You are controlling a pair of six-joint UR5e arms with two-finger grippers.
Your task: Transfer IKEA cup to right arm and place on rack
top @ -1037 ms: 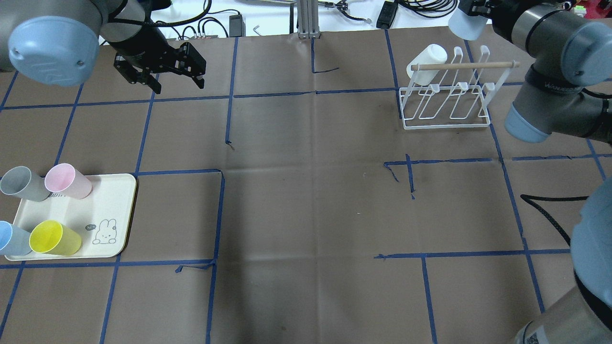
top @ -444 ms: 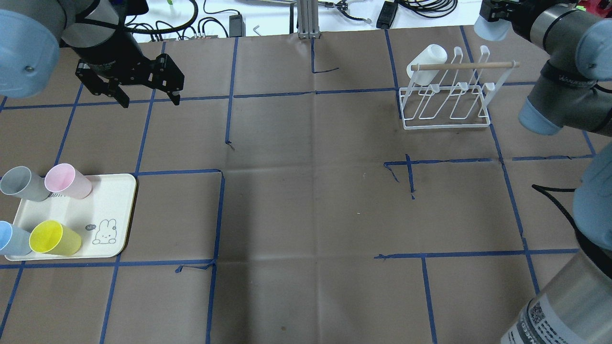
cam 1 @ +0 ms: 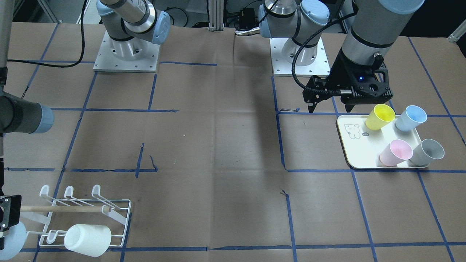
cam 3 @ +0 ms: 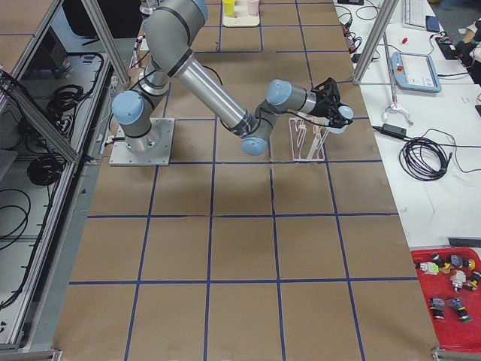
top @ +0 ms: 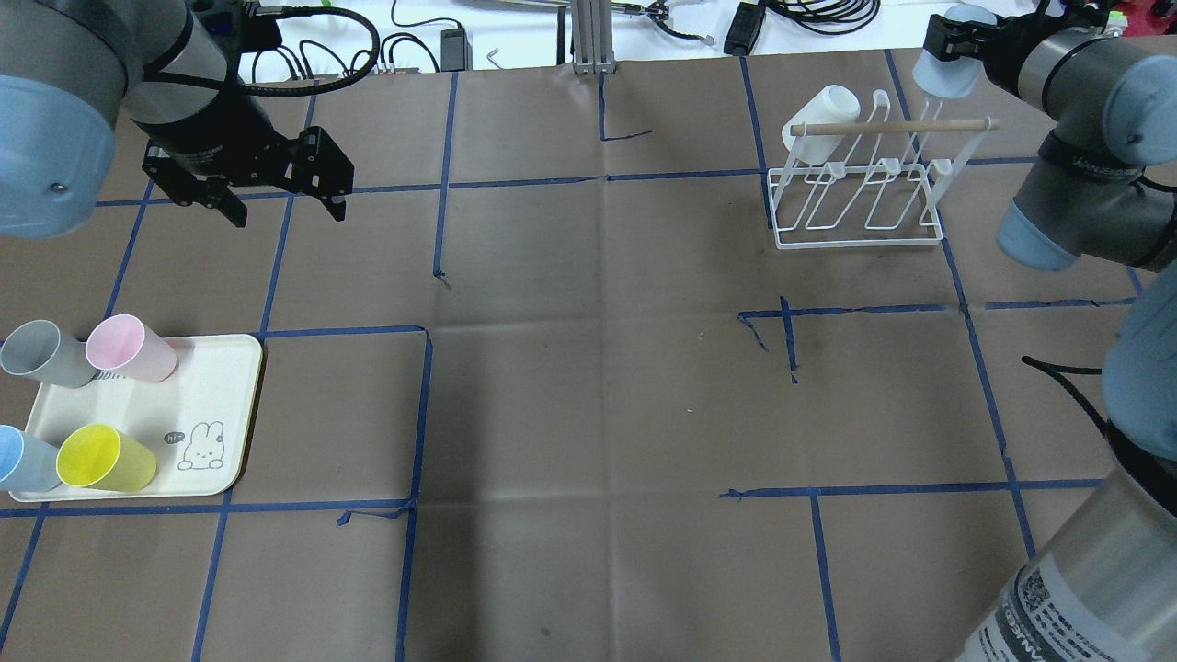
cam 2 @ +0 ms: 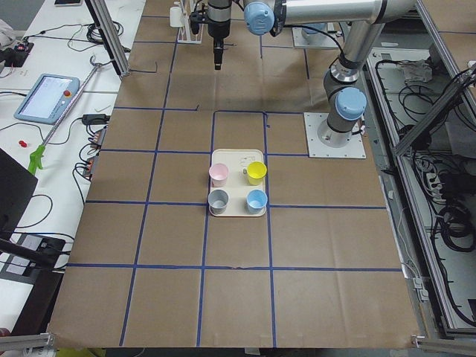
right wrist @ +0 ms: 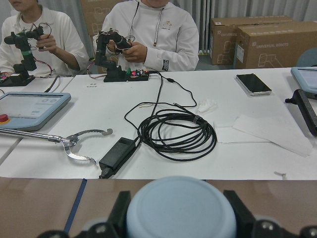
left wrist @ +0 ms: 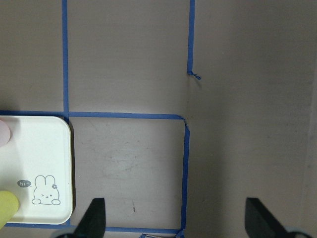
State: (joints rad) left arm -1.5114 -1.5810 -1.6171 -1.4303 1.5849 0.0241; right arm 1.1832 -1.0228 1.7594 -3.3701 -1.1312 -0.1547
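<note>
My right gripper is shut on a pale blue IKEA cup and holds it above the far right end of the white wire rack. The right wrist view shows the cup between the fingers. A white cup hangs on the rack's far left prong. My left gripper is open and empty, hovering above the table beyond the cream tray. The front view shows it beside the yellow cup.
The tray holds grey, pink, blue and yellow cups. Cables and a power brick lie on the white bench beyond the table's far edge. Blue tape lines cross the brown table cover.
My left gripper moved left and nearer the tray, still open. My right gripper carried the blue cup to the right, then a little closer to the rack's right end.
</note>
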